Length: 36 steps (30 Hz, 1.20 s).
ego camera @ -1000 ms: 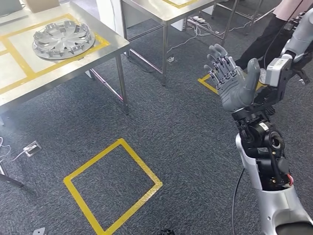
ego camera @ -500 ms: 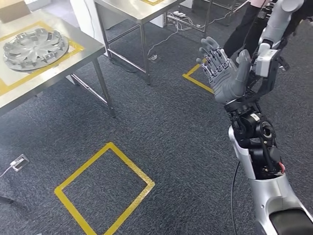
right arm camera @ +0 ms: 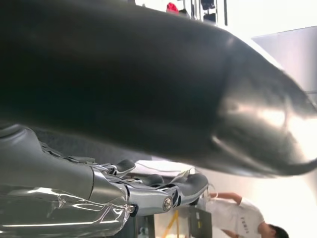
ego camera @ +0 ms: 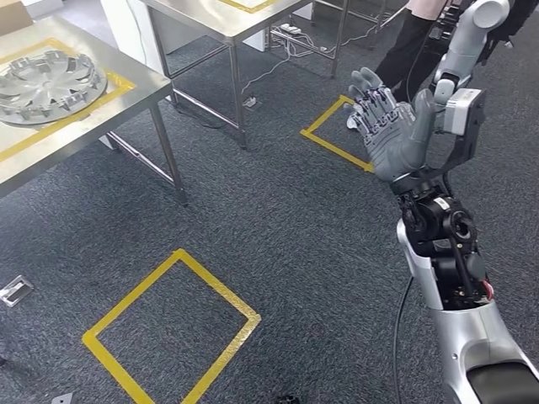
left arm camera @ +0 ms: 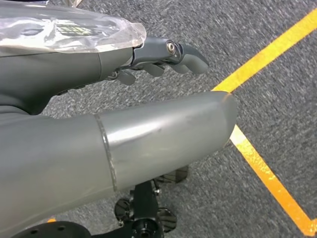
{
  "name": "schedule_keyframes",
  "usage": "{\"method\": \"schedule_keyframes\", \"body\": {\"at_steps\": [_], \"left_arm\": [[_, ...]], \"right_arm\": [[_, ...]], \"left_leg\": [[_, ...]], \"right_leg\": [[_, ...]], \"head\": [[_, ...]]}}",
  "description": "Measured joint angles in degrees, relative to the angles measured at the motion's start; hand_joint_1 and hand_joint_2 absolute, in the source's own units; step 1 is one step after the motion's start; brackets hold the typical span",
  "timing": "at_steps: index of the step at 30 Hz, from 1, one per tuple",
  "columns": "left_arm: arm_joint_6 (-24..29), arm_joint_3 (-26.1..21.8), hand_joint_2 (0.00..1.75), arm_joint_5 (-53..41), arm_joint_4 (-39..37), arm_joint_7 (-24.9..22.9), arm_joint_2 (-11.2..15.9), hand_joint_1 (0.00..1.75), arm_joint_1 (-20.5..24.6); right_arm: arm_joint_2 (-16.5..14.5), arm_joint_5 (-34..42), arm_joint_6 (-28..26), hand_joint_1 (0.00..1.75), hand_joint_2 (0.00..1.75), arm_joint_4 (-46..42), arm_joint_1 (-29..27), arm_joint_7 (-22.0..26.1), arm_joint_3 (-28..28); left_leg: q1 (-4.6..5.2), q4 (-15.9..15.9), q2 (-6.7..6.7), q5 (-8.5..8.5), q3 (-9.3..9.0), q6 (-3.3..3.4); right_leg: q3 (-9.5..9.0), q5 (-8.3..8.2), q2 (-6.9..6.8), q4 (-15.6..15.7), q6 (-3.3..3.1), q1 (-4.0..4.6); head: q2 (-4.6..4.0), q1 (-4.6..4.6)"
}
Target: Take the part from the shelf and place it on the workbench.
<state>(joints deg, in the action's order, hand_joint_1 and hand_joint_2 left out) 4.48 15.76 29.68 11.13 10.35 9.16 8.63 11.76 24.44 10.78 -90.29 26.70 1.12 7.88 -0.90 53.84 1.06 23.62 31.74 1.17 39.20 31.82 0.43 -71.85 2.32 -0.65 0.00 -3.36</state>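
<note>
Compared with the earlier pictures, the whole head view has swung: the tabletop (ego camera: pixel 95 109) and floor markings sit further left, which points to the camera turning, not to the things moving. Right hand (ego camera: pixel 392 126) is raised, palm facing the head camera, fingers spread, holding nothing. Left hand (left arm camera: pixel 112 144) hangs over grey carpet beside a yellow line; its fingers (left arm camera: pixel 186 52) reach out straight and nothing lies in them.

Task's part: one silver wheel cover (ego camera: pixel 47 80), lying flat on the near tabletop inside a yellow taped frame, well apart from both hands. No shelf can be made out. By its position, the placing appears already done.

Handling, as a judgement: the wheel cover looks like thin moulded plastic, light, fairly stiff but springy, with a smooth finish that could slip. The spokes look liable to crack if squeezed. Best hold would be at the outer rim, or two hands on opposite edges.

Count: one wheel cover; two metal tabletops, the second (ego camera: pixel 222 17) behind the first; two yellow squares on the floor, one near (ego camera: pixel 172 328) and one far (ego camera: pixel 330 126). A person (ego camera: pixel 413 42) stands by the far square.
</note>
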Motion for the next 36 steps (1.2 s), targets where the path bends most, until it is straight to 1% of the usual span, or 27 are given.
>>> {"method": "schedule_keyframes", "body": {"at_steps": [1, 2, 3, 4, 5, 8, 9, 11, 13, 14, 15, 16, 18, 19, 20, 21, 23, 25, 26, 28, 29, 30, 31, 32, 34, 35, 36], "left_arm": [[-0.03, 0.0, 0.0, 0.0, 0.0, -0.02, -0.03, 0.0, 0.01], [-0.04, 0.0, 0.0, 0.0, 0.0, -0.05, -0.05, 0.0, 0.02], [-0.04, 0.0, 0.0, 0.0, 0.01, -0.08, -0.08, 0.0, 0.04], [-0.04, 0.0, 0.0, -0.01, 0.01, -0.1, -0.1, 0.0, 0.06], [-0.04, 0.0, 0.0, -0.01, 0.01, -0.13, -0.11, 0.0, 0.07], [-0.04, 0.0, 0.0, -0.02, 0.0, -0.26, -0.1, 0.0, 0.08], [-0.04, 0.0, 0.0, -0.03, 0.0, -0.28, -0.12, 0.0, 0.13], [-0.04, 0.0, 0.0, -0.04, 0.0, -0.33, -0.14, 0.0, 0.26], [-0.04, 0.0, 0.0, -0.04, 0.0, -0.46, -0.14, 0.0, 0.21], [-0.04, 0.0, 0.0, -0.04, 0.0, -0.54, -0.14, 0.0, 0.12], [-0.04, 0.0, 0.0, -0.04, 0.0, -0.59, -0.15, 0.0, 0.05], [-0.04, 0.0, 0.0, -0.04, 0.0, -0.62, -0.15, 0.0, 0.04], [-0.04, 0.0, 0.0, -0.04, 0.0, -0.65, -0.09, 0.0, 0.13], [-0.04, 0.0, 0.0, -0.05, 0.0, -0.64, -0.07, 0.0, 0.2], [-0.04, 0.0, 0.0, -0.05, 0.0, -0.65, -0.05, 0.0, 0.23], [-0.04, 0.0, 0.0, -0.06, 0.0, -0.66, -0.04, 0.0, 0.25], [-0.04, 0.0, 0.0, -0.07, 0.0, -0.67, -0.09, 0.0, 0.3], [-0.04, 0.0, 0.0, -0.07, 0.01, -0.67, -0.12, 0.0, 0.43], [-0.04, 0.0, 0.0, -0.07, 0.01, -0.67, -0.13, 0.0, 0.46], [-0.04, 0.0, 0.0, -0.09, 0.0, -0.67, -0.15, 0.0, 0.4], [-0.04, 0.0, 0.0, -0.1, 0.0, -0.67, -0.17, 0.0, 0.34], [-0.04, 0.0, 0.0, -0.11, 0.0, -0.67, -0.19, 0.0, 0.31], [-0.05, 0.0, 0.0, -0.11, 0.0, -0.67, -0.21, 0.0, 0.31], [-0.06, 0.0, 0.0, -0.14, 0.0, -0.67, -0.23, 0.0, 0.33], [-0.14, 0.0, 0.0, -0.21, 0.0, -0.67, -0.29, 0.0, 0.39], [-0.18, 0.0, 0.0, -0.25, 0.0, -0.67, -0.31, 0.0, 0.4], [-0.21, 0.0, 0.0, -0.28, 0.0, -0.68, -0.32, 0.0, 0.4]], "right_arm": [[0.0, -0.07, 0.12, 0.0, 0.0, 0.18, 0.0, 0.28, 0.01], [0.0, -0.14, 0.25, 0.0, 0.0, 0.34, 0.05, 0.51, 0.02], [0.0, -0.14, 0.38, 0.0, 0.0, 0.49, 0.14, 0.69, 0.02], [0.0, -0.15, 0.46, 0.0, 0.0, 0.63, 0.24, 0.79, 0.04], [0.0, -0.15, 0.49, 0.0, 0.0, 0.77, 0.29, 0.86, 0.07], [-0.01, -0.16, 0.5, 0.0, 0.0, 1.13, 0.21, 1.0, 0.1], [-0.02, -0.16, 0.51, 0.0, 0.0, 1.19, 0.25, 1.04, 0.11], [-0.04, -0.19, 0.52, 0.0, 0.0, 1.26, 0.35, 1.05, 0.11], [-0.09, -0.26, 0.6, 0.0, 0.0, 1.4, 0.23, 0.82, 0.1], [-0.15, -0.35, 0.65, 0.0, 0.0, 1.48, 0.09, 0.66, 0.1], [-0.22, -0.49, 0.71, 0.0, 0.0, 1.53, -0.01, 0.52, 0.1], [-0.28, -0.64, 0.76, 0.0, 0.0, 1.56, -0.07, 0.43, 0.1], [-0.33, -0.84, 0.84, 0.0, 0.0, 1.57, -0.06, 0.39, 0.1], [-0.34, -0.86, 0.87, 0.0, 0.0, 1.56, -0.03, 0.36, 0.09], [-0.35, -0.86, 0.91, 0.0, 0.0, 1.56, 0.0, 0.32, 0.07], [-0.36, -0.87, 0.96, 0.0, 0.0, 1.55, 0.01, 0.26, 0.06], [-0.37, -0.88, 1.06, 0.0, 0.0, 1.54, -0.01, 0.14, -0.01], [-0.37, -0.88, 1.09, 0.0, 0.0, 1.53, 0.04, 0.08, -0.1], [-0.37, -0.88, 1.09, 0.0, 0.0, 1.53, 0.07, 0.06, -0.14], [-0.37, -0.88, 1.09, 0.0, 0.0, 1.56, -0.01, -0.01, -0.14], [-0.37, -0.88, 1.09, 0.0, 0.0, 1.58, -0.13, -0.04, -0.14], [-0.37, -0.88, 1.09, 0.0, 0.0, 1.62, -0.24, -0.06, -0.14], [-0.37, -0.88, 1.09, 0.0, 0.0, 1.64, -0.3, -0.07, -0.15], [-0.37, -0.9, 1.1, 0.0, 0.0, 1.67, -0.31, -0.08, -0.15], [-0.37, -1.02, 1.14, 0.0, 0.0, 1.68, -0.12, -0.12, -0.2], [-0.37, -1.07, 1.18, 0.0, 0.0, 1.68, 0.05, -0.17, -0.22], [-0.37, -1.11, 1.22, 0.0, 0.0, 1.68, 0.2, -0.24, -0.27]], "left_leg": [[-0.03, 0.02, 0.27, 0.1, -0.14, -0.12], [-0.02, 0.04, 0.51, 0.24, -0.33, -0.29], [0.09, 0.07, 0.74, 0.38, -0.48, -0.51], [0.23, 0.12, 0.96, 0.48, -0.51, -0.75], [0.38, 0.17, 1.25, 0.51, -0.46, -0.98], [0.48, 0.35, 2.19, 0.69, -0.32, -1.71], [0.42, 1.17, 1.92, 1.38, -0.05, -1.99], [0.3, 6.65, 0.53, 4.57, 2.37, -2.41], [0.33, 15.26, -0.53, 8.14, 6.63, -2.53], [0.34, 17.96, -0.69, 8.71, 8.14, -2.53], [0.35, 18.55, -0.74, 8.22, 8.66, -2.47], [0.34, 16.36, -0.8, 6.49, 7.81, -2.36], [0.23, 7.61, -1.85, 2.26, 3.77, -2.05], [0.21, 3.66, -2.41, 0.76, 1.93, -1.91], [0.19, 1.43, -2.81, 0.16, 0.89, -1.79], [0.24, 0.63, -2.92, 0.18, 0.53, -1.67], [0.29, 0.53, -2.06, 0.05, 0.47, -1.2], [0.16, 0.28, -1.32, -0.09, 0.31, -0.6], [0.07, 0.18, -0.93, -0.13, 0.25, -0.37], [0.15, 0.19, -0.18, -0.05, 0.25, -0.14], [0.18, 0.2, 0.23, -0.02, 0.25, -0.11], [0.2, 0.21, 0.65, 0.03, 0.21, -0.1], [0.22, 0.22, 1.08, 0.09, 0.11, -0.12], [0.24, 0.22, 1.49, 0.19, -0.06, -0.2], [0.42, 0.26, 2.25, 0.44, -0.4, -0.5], [0.56, 0.28, 2.59, 0.53, -0.46, -0.7], [0.68, 0.3, 3.02, 0.6, -0.47, -0.89]], "right_leg": [[-1.4, -1.97, -0.24, 3.05, 0.02, -0.1], [-3.54, -4.39, -0.82, 7.61, -0.03, -0.14], [-5.58, -6.09, -1.72, 11.94, -0.15, 0.02], [-7.21, -7.11, -2.44, 15.28, -0.46, 0.2], [-8.0, -7.4, -2.94, 17.06, -0.81, 0.41], [-8.16, -7.44, -2.16, 17.8, -1.94, 0.54], [-8.22, -7.59, -1.8, 17.96, -2.27, 0.44], [-8.31, -7.86, -1.18, 18.23, -2.85, 0.27], [-8.16, -7.93, -0.4, 18.23, -3.1, 0.31], [-8.12, -7.95, 0.06, 18.22, -3.13, 0.32], [-8.12, -7.96, 0.52, 18.21, -3.15, 0.33], [-8.16, -7.96, 1.04, 18.19, -3.15, 0.32], [-8.23, -7.92, 1.97, 18.09, -3.02, 0.34], [-8.16, -7.89, 2.46, 17.99, -2.86, 0.41], [-8.05, -7.88, 2.86, 17.92, -2.66, 0.47], [-7.93, -7.9, 3.22, 17.89, -2.41, 0.53], [-7.77, -7.88, 3.73, 17.86, -1.78, 0.48], [-6.84, -6.41, 2.62, 15.81, -1.11, 0.46], [-5.52, -4.7, 1.67, 12.87, -0.82, 0.44], [-1.52, -0.6, 0.31, 4.11, -0.36, 0.33], [0.1, 0.58, 0.12, 0.54, -0.24, 0.24], [0.75, 0.6, 0.04, -0.91, -0.22, 0.19], [0.12, -0.61, -0.08, 0.32, -0.3, 0.16], [-1.68, -2.7, -0.44, 3.95, -0.48, 0.18], [-6.12, -6.29, -2.4, 13.09, -1.1, 0.61], [-7.49, -7.07, -3.26, 16.08, -1.45, 0.87], [-8.02, -7.15, -3.7, 17.5, -1.75, 1.14]], "head": [[0.0, -0.28], [0.0, -0.55], [0.0, -0.79], [0.0, -0.97], [0.0, -1.01], [0.0, -0.7], [0.0, -0.53], [0.0, 0.03], [0.0, 0.76], [0.0, 1.06], [0.0, 1.32], [0.0, 1.56], [0.0, 1.89], [0.0, 1.98], [0.0, 1.96], [0.0, 1.89], [0.0, 1.73], [0.0, 1.44], [0.0, 1.13], [0.0, 0.4], [0.0, 0.16], [0.0, -0.08], [0.0, -0.36], [0.0, -0.65], [0.0, -1.17], [0.0, -1.31], [0.0, -1.33]]}}
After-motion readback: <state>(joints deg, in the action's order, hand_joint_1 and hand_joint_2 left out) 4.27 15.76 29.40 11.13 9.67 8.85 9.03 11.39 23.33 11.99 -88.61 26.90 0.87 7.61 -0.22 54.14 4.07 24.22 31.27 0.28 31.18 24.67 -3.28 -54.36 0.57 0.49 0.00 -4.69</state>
